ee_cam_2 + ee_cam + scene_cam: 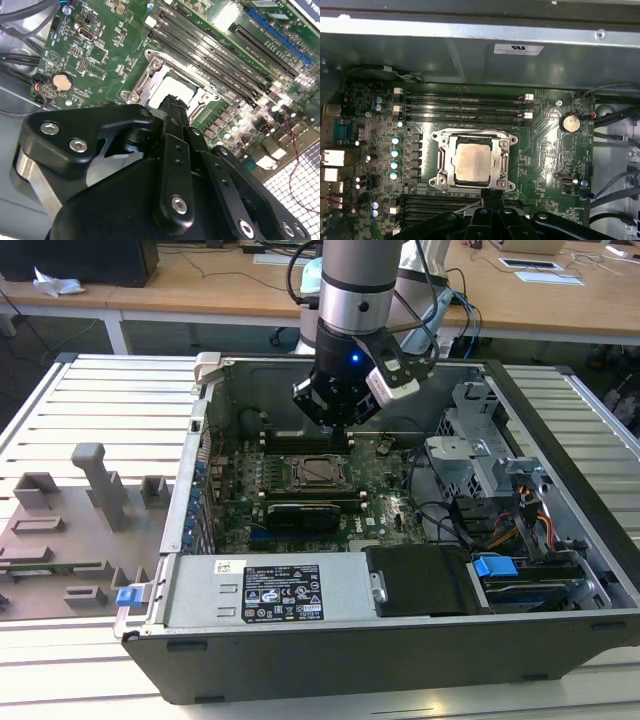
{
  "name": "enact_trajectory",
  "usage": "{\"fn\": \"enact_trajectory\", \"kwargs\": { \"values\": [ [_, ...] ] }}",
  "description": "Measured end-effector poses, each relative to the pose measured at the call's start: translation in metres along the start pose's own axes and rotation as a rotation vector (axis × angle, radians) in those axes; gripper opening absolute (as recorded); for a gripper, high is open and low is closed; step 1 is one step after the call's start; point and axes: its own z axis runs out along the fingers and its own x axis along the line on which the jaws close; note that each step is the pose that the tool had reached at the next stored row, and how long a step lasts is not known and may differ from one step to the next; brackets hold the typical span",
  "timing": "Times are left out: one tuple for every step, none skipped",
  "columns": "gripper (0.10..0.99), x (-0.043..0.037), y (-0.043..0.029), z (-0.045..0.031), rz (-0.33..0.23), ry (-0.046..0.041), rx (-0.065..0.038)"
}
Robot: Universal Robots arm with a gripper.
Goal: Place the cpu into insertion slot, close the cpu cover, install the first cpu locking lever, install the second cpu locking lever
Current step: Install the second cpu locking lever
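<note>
cpu (473,162) sits under closed cpu cover (451,165), gripper (491,194) beside it.

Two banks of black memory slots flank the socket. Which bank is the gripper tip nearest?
The bank beside the gripper; the other bank lies beyond the cpu, toward the case wall.

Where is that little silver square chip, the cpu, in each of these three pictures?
Exterior view: the cpu sits mid-motherboard, just below the gripper.
First wrist view: the cpu lies centred inside the cpu cover.
Second wrist view: the cpu is partly hidden behind the gripper.
Shared landmark: the memory slots beside it.
</note>
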Motion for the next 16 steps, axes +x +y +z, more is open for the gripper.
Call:
{"fn": "enact_trajectory", "kwargs": {
  "values": [
    [0.106,0.0001,-0.0017,0.0000,0.000,0.0000,0.000],
    [0.106,0.0002,-0.0032,0.0000,0.000,0.0000,0.000],
    [0.106,0.0002,-0.0041,0.0000,0.000,-0.0001,0.000],
    [0.106,0.0002,-0.0049,0.0000,0.000,0.0000,0.000],
    [0.106,0.0003,-0.0060,0.0000,0.000,-0.0001,0.000],
    [0.106,0.0003,-0.0071,0.0000,0.000,0.0000,0.000],
    [0.106,0.0004,-0.0078,0.0000,0.000,0.0000,0.000],
    [0.106,0.0004,-0.0085,0.0000,0.000,-0.0001,0.000],
    [0.106,0.0005,-0.0096,-0.0001,0.000,0.0000,0.000],
    [0.106,0.0005,-0.0108,-0.0001,0.000,-0.0001,0.000],
    [0.106,0.0005,-0.0113,-0.0001,0.000,-0.0001,0.000],
    [0.106,0.0006,-0.0120,0.0000,0.000,-0.0001,0.000],
    [0.106,0.0006,-0.0126,-0.0001,0.000,-0.0001,0.000],
    [0.106,0.0006,-0.0135,-0.0001,0.000,-0.0001,0.000],
    [0.106,0.0007,-0.0151,-0.0001,0.000,0.0000,0.000],
    [0.106,0.0008,-0.0161,0.0000,0.000,-0.0001,0.000]
  ]
}}
